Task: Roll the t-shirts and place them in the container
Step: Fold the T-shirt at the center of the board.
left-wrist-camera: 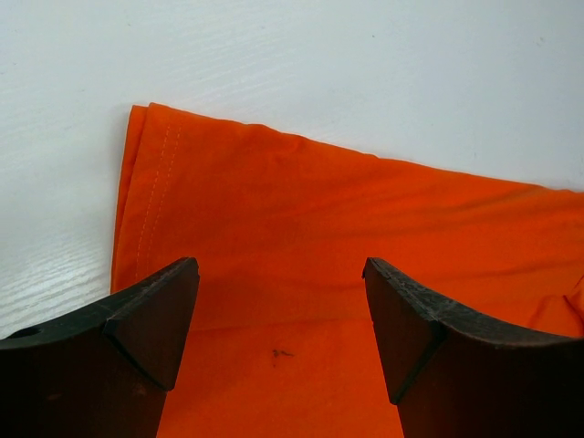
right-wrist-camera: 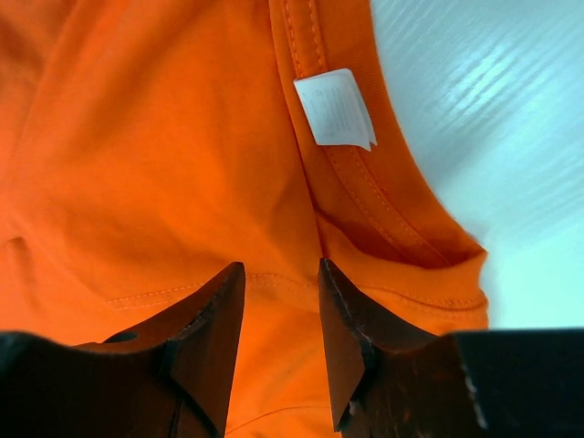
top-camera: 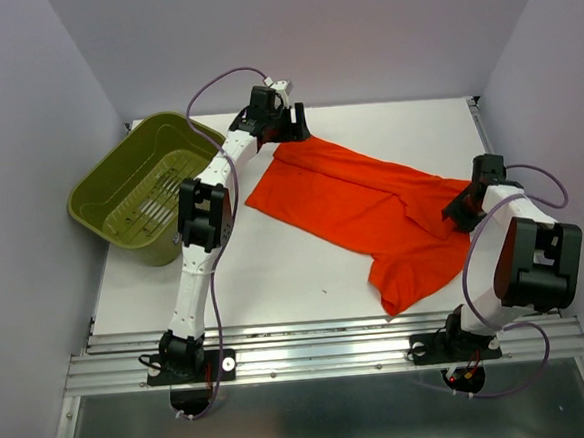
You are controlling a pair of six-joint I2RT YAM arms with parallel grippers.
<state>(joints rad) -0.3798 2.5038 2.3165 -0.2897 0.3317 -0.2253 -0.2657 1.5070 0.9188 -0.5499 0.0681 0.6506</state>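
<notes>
None of the rolling looks done yet: the t-shirt (top-camera: pixel 362 209) lies partly folded and mostly flat on the table (top-camera: pixel 276 270), with no coil at either end.

Nearest, the right pincer (right-wrist-camera: pixel 281 274) is down on the neck end of the shirt. Orange cloth fills the space beneath and between its jaws, and the collar (right-wrist-camera: pixel 365 182) with its white label (right-wrist-camera: pixel 336 109) lies just ahead of the tips. The jaws stand close, with a narrow slot left. Whether they pinch a fold I cannot tell, since the cloth under the tips is hidden. A sleeve (top-camera: pixel 407 286) trails off toward the arm bases on the near side of this pincer.

From there the shirt runs away slantwise to the left pincer (left-wrist-camera: pixel 281 265) at the far end. Its jaws are spread wide and hold nothing. A folded long edge lies just ahead of them, with the stitched hem off to the left and bare table beyond.

An olive basket (top-camera: pixel 101 207) stands well apart, out to that pincer's left.

My judgement is that the job is under way, with the far long side folded over, both ends reached and perhaps one grip forming. Taking hold, turning the cloth further over itself and finishing the roll all remain.
</notes>
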